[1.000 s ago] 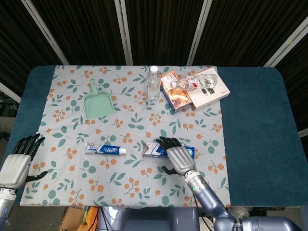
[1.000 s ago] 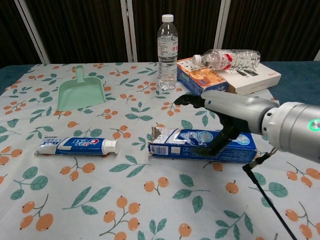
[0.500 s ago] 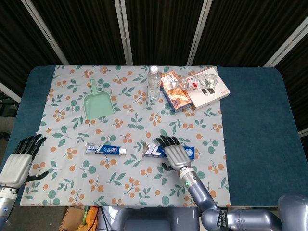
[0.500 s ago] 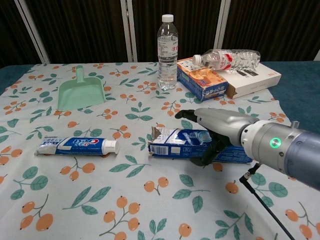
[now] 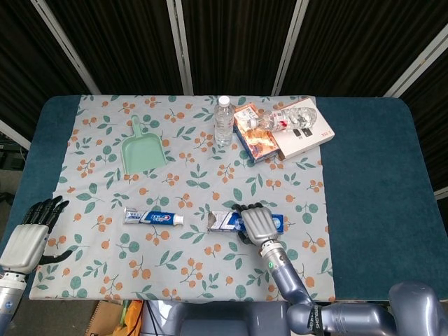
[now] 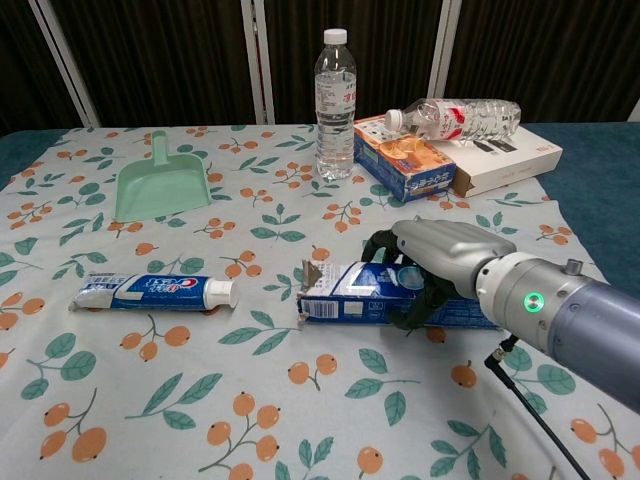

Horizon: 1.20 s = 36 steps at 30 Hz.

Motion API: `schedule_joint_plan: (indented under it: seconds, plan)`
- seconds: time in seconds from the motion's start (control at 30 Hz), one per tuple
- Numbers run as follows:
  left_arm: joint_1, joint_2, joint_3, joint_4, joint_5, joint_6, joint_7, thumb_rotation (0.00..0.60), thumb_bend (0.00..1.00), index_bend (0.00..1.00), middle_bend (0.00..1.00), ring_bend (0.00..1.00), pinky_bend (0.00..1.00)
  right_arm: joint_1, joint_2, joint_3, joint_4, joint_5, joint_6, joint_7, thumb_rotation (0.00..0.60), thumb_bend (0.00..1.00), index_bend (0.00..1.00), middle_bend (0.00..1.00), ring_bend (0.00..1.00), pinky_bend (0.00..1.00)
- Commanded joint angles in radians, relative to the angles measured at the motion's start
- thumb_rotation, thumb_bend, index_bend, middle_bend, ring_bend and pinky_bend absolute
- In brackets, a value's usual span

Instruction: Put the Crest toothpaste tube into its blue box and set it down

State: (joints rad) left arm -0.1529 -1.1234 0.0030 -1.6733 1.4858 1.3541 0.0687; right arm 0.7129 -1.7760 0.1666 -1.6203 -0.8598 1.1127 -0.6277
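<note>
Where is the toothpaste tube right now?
The toothpaste tube lies flat on the floral cloth, front-left in the head view, left of the blue box.

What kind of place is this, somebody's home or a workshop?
Probably a lab or test room, not a home: dark curtain panels behind, a blue-covered table with a fruit-print cloth, and assorted props like a toothpaste tube.

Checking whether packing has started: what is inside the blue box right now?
The blue box, gripped by the right hand, shows open end flaps, but its interior is hidden. The toothpaste tube lies outside, to its left.
</note>
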Motion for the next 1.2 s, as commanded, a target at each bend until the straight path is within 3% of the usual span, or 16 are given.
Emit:
schedule_joint_plan:
  seconds: [0.03, 0.43, 0.53, 0.7, 0.8, 0.93, 1.2]
  plan:
    - [0.000, 0.000, 0.000, -0.001, 0.001, 0.000, 0.001, 0.600, 0.00, 0.00, 0.00, 0.00, 0.00, -0.005, 0.006, -0.006, -0.013, -0.012, 0.006, 0.005, 0.600, 0.33, 0.37, 0.47, 0.43, 0.35]
    - [-0.014, 0.006, -0.006, -0.022, -0.025, -0.027, 0.043, 0.600, 0.00, 0.00, 0.00, 0.00, 0.00, -0.056, 0.081, -0.036, -0.123, -0.145, 0.065, 0.081, 0.600, 0.33, 0.41, 0.49, 0.45, 0.37]
    - [-0.052, -0.008, -0.033, -0.030, -0.051, -0.066, 0.099, 0.600, 0.01, 0.01, 0.01, 0.02, 0.06, -0.070, 0.118, -0.030, -0.166, -0.184, 0.085, 0.107, 0.600, 0.34, 0.41, 0.49, 0.45, 0.37]
    - [-0.116, -0.051, -0.073, -0.020, -0.108, -0.134, 0.211, 0.600, 0.14, 0.12, 0.16, 0.21, 0.31, -0.080, 0.151, -0.024, -0.201, -0.191, 0.092, 0.113, 0.600, 0.33, 0.41, 0.49, 0.45, 0.37]
    - [-0.155, -0.081, -0.094, -0.016, -0.141, -0.175, 0.261, 0.600, 0.16, 0.21, 0.26, 0.29, 0.39, -0.085, 0.166, -0.018, -0.217, -0.192, 0.098, 0.116, 0.600, 0.33, 0.41, 0.49, 0.45, 0.37]
    - [-0.212, -0.124, -0.119, -0.005, -0.172, -0.228, 0.330, 0.600, 0.16, 0.29, 0.37, 0.38, 0.44, -0.092, 0.187, -0.009, -0.233, -0.195, 0.108, 0.122, 0.600, 0.33, 0.41, 0.49, 0.45, 0.37]
    - [-0.329, -0.249, -0.158, 0.048, -0.292, -0.320, 0.524, 0.600, 0.18, 0.33, 0.39, 0.39, 0.44, -0.114, 0.244, -0.003, -0.259, -0.201, 0.120, 0.145, 0.600, 0.33, 0.41, 0.49, 0.45, 0.37]
